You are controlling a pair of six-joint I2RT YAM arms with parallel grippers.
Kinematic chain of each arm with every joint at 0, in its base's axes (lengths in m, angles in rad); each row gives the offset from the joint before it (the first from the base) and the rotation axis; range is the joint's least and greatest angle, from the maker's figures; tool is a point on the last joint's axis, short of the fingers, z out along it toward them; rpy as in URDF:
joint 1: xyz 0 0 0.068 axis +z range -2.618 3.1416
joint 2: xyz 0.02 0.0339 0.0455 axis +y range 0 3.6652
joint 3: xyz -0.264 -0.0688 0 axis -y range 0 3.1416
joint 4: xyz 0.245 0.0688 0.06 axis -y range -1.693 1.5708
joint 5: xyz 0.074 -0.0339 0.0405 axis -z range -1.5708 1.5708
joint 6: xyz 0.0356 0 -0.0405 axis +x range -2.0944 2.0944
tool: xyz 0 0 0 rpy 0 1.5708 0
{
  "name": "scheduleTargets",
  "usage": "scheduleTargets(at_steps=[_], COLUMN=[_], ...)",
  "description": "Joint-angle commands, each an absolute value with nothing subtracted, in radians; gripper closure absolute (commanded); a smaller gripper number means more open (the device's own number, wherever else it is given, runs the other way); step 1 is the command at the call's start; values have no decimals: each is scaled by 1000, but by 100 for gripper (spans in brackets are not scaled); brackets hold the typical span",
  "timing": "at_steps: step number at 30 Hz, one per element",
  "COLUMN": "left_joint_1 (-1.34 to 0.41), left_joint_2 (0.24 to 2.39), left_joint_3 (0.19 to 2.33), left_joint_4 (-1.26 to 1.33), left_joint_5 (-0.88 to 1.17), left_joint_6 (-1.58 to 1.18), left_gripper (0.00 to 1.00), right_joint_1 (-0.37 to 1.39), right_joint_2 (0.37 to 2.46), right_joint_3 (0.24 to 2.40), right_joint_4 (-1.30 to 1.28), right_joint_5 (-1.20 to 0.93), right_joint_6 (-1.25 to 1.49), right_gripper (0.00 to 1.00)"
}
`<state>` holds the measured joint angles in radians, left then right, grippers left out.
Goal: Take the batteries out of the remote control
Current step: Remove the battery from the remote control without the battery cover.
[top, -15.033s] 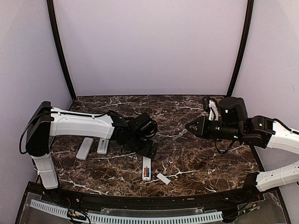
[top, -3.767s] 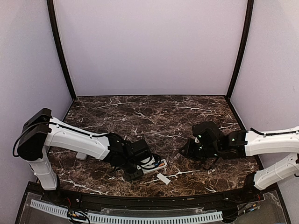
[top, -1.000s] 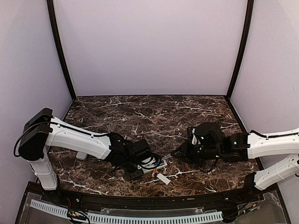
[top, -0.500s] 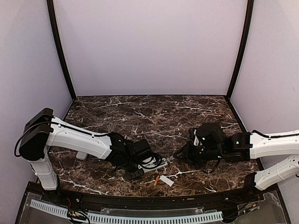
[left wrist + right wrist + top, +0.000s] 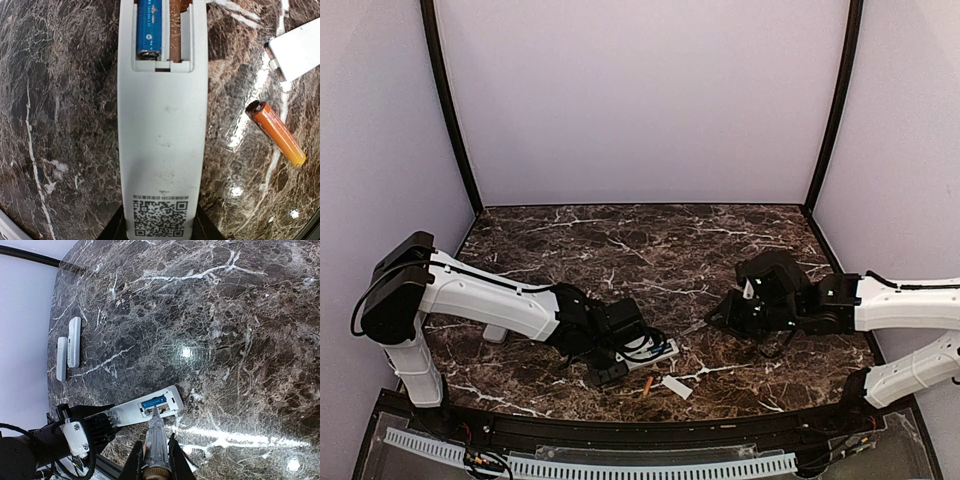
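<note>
My left gripper (image 5: 162,229) is shut on the near end of a white remote control (image 5: 162,125) lying back-up on the marble. Its open compartment holds one blue battery (image 5: 149,27) beside an empty slot. An orange battery (image 5: 276,132) lies loose on the table in front of the remote, near the white cover (image 5: 297,47). My right gripper (image 5: 156,462) is shut on a clear-handled pointed tool (image 5: 156,437), whose tip hovers at the compartment's edge. From above, the remote (image 5: 658,351), orange battery (image 5: 647,385) and cover (image 5: 675,387) sit near the front edge, the right gripper (image 5: 728,316) to their right.
Two more white remotes (image 5: 74,341) (image 5: 61,358) lie side by side at the table's left, partly hidden behind the left arm (image 5: 490,290) in the top view. The black front rail (image 5: 640,430) runs just below the cover.
The orange battery has come out of the remote and now lies on the table beside the cover. My right gripper with the tool has come down. The left gripper has moved down and closed on the remote.
</note>
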<state>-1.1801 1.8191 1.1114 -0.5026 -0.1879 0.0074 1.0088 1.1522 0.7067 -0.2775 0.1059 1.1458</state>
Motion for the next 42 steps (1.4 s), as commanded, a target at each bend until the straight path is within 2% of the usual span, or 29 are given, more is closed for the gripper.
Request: scheduleTargets(at_steps=[1,42], left_joint_1=[-1172,-1172], left_joint_2=[1862,1868], left_joint_3=[1099,1104], left_joint_4=[-520,-524], left_joint_5=[-212,-212], left_joint_6=[5,5], left_gripper=[82,82], right_joint_1=[965,945], right_joint_2=[1153,1274], right_joint_3=[712,706], right_joint_4=[-239,-202], right_joint_5=[72,5], right_joint_6=[1082,1060], right_gripper=[100,100])
